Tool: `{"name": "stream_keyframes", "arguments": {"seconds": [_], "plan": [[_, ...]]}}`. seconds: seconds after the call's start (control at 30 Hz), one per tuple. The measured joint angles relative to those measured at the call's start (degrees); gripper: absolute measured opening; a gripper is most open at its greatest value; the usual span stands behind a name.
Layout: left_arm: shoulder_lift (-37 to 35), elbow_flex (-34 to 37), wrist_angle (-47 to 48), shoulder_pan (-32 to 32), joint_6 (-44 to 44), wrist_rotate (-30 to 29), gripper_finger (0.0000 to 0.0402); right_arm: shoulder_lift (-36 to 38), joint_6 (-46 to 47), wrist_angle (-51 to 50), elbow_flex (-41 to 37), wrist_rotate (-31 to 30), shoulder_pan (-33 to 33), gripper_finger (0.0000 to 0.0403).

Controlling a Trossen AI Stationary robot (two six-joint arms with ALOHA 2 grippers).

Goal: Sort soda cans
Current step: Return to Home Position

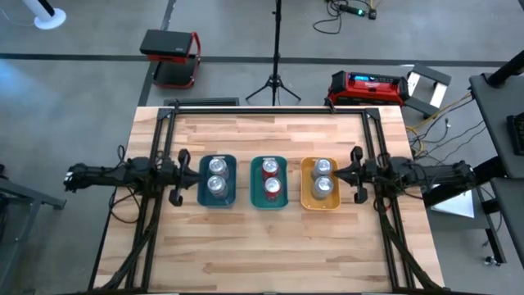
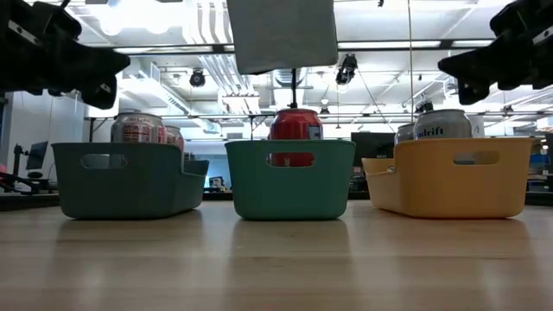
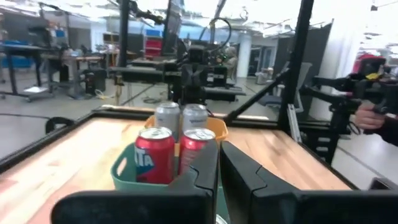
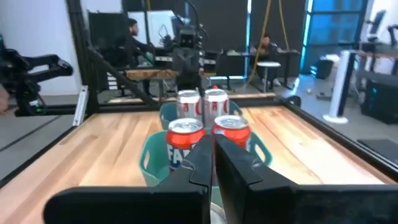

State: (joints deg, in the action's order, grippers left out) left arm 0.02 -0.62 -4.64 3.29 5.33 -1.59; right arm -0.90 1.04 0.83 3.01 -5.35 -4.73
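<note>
Soda cans (image 1: 217, 187) are shown paired mid-frame: silver in teal tray (image 1: 202, 197), red, marked "FA", in green tray (image 1: 255, 192), silver in yellow tray (image 1: 304, 197). Left pincer (image 1: 187, 175) and right pincer (image 1: 342, 174) are held closed alongside.

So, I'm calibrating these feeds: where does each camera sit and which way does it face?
High view: above the table, straight down; both arms, left tool and right tool flanking teal tray, green tray, orange tray.
Low view: table height, level across those trays; both tools overhead.
Left wrist view: on the left arm, facing the red cans and right arm; own fingers in front.
Right wrist view: on the right arm, facing the left arm; own fingers in front.
Both wrist views share the red cans, from opposite sides.
</note>
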Motion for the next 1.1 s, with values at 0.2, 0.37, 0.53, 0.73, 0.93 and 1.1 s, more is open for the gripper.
{"name": "stream_keyframes", "arguments": {"seconds": [0.2,0.37,0.53,0.73,0.93,1.1], "plan": [[-0.1,0.0,-0.4,0.0,-1.4,0.8,0.0,0.0,0.1,0.9,-2.2,1.5,0.0,0.0012],[0.0,0.0,0.0,0.0,-1.7,0.8,0.0,0.0,0.3,0.7,-2.2,2.4,0.0,0.0012],[0.0,0.0,-0.1,0.0,0.6,-0.4,0.0,-1.6,0.1,0.5,-2.3,2.4,0.0,0.0013],[1.2,-0.2,1.0,0.0,2.8,-0.7,0.0,-3.8,0.0,0.4,-2.3,2.4,0.0,0.0013],[2.0,-0.5,0.9,0.0,2.7,-0.7,0.0,-4.5,0.5,0.5,-2.3,2.4,0.0,0.0013],[2.6,-0.5,0.9,0.0,2.7,-0.7,0.0,-4.5,0.5,0.6,-2.3,2.4,0.0,0.0013]]}}
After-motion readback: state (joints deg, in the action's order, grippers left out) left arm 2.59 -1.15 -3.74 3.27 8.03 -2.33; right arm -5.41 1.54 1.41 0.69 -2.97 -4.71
